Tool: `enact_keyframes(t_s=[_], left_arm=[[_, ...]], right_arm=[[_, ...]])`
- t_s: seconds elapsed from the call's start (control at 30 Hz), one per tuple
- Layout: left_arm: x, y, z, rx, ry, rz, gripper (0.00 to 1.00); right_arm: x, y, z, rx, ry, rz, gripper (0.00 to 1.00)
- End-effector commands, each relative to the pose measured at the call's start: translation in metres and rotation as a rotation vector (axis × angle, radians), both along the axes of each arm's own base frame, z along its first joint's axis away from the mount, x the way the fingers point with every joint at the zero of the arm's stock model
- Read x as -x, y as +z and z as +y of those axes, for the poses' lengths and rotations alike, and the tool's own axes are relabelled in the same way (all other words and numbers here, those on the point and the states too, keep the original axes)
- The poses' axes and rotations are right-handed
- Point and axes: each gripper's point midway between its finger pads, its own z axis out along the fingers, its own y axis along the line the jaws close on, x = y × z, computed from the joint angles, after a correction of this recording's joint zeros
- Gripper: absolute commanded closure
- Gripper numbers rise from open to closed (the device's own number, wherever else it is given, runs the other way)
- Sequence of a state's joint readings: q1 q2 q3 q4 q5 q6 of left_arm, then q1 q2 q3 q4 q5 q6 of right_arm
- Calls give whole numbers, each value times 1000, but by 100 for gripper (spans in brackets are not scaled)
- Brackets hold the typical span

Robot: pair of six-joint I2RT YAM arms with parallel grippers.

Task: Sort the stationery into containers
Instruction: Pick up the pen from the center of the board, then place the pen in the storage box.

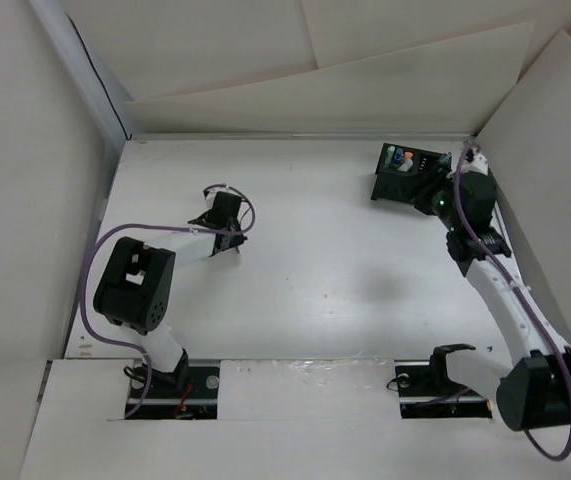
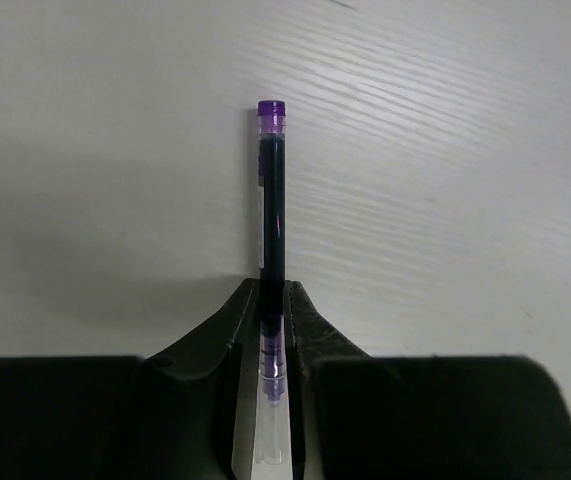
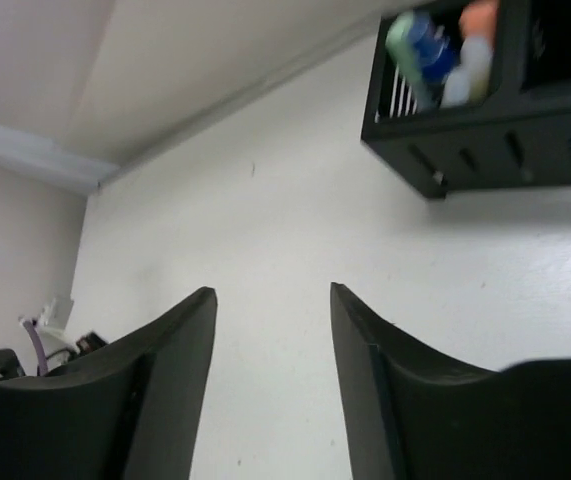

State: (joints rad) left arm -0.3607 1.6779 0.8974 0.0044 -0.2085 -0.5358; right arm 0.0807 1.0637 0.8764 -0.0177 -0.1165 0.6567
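Note:
My left gripper (image 2: 272, 287) is shut on a slim pen (image 2: 270, 200) with a dark barrel, a purple end cap and a clear rear part. The pen points away from the wrist over the white table. In the top view this gripper (image 1: 223, 213) is at the left middle of the table. The black organiser box (image 1: 405, 172) stands at the far right. Blue, greenish and orange pieces (image 3: 433, 50) stand in one of its compartments. My right gripper (image 3: 271, 292) is open and empty, just in front of the box (image 3: 505, 150).
White panels wall the table (image 1: 305, 270) on the left, back and right. Both arm bases sit at the near edge. A purple cable (image 1: 90, 290) loops around the left arm and another around the right arm.

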Motion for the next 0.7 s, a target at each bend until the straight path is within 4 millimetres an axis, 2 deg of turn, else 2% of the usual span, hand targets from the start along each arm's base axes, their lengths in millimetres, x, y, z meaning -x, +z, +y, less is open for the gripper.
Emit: enact_keyframes(t_s=[0.0, 0.07, 0.1, 0.17, 0.2, 0.23, 0.27, 0.3, 0.33, 0.37, 0.47, 0.5, 0.57, 0.6, 0.67], left_arm=[[-2, 36, -56, 119, -181, -128, 96], [1, 47, -77, 155, -246, -162, 96], [2, 57, -96, 223, -322, -202, 96], [14, 63, -118, 296, -410, -224, 95], [14, 78, -130, 355, -464, -274, 94], [19, 86, -140, 387, -506, -299, 94], [24, 89, -148, 409, -539, -309, 92], [27, 89, -150, 425, -558, -315, 91], [30, 103, -161, 461, -605, -353, 91], [31, 108, -164, 477, -624, -367, 91], [42, 120, -179, 550, -709, -400, 90], [45, 119, -181, 560, -724, -403, 90], [48, 129, -186, 589, -767, -433, 89], [51, 127, -186, 600, -769, -425, 89], [54, 132, -190, 618, -799, -436, 89]], right_arm=[[-11, -3, 52, 28, 217, 2, 42], [-15, -11, 70, 42, 270, 24, 40], [-12, -15, 89, 40, 324, 36, 40], [-17, -28, 107, 54, 375, 69, 37], [-18, -32, 115, 62, 402, 77, 37], [-14, -37, 130, 62, 445, 88, 35], [-18, -46, 138, 65, 459, 112, 35], [-18, -50, 145, 64, 482, 123, 35], [-16, -54, 155, 61, 515, 133, 35], [-16, -61, 168, 63, 542, 140, 34], [-13, -66, 194, 53, 607, 146, 34], [-15, -74, 200, 45, 612, 170, 34], [-18, -84, 205, 46, 597, 189, 34], [-22, -88, 207, 45, 597, 184, 34], [-26, -89, 208, 24, 580, 187, 36]])
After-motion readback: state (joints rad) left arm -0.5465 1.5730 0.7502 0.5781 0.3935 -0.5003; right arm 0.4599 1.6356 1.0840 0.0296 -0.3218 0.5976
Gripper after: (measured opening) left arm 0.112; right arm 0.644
